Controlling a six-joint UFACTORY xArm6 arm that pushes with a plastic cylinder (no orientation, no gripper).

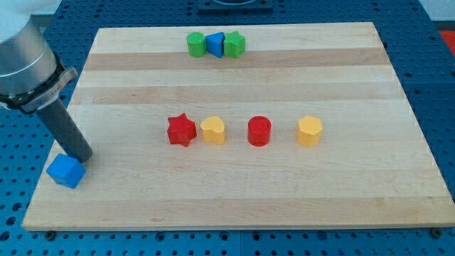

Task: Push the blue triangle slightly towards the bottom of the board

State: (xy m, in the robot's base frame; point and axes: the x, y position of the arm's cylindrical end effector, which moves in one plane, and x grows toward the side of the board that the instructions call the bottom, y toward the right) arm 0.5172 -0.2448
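The blue triangle (215,44) sits near the view's top edge of the wooden board (341,185), wedged between a green round block (195,44) on its left and a green star block (234,45) on its right, touching both. My tip (82,156) rests far away at the view's lower left, touching the upper right side of a blue cube-like block (66,171). The rod slants up to the left into the grey arm.
A row across the board's middle: a red star (181,130), a yellow heart-like block (212,131), a red cylinder (260,131) and a yellow hexagon-like block (309,131). The board lies on a blue surface.
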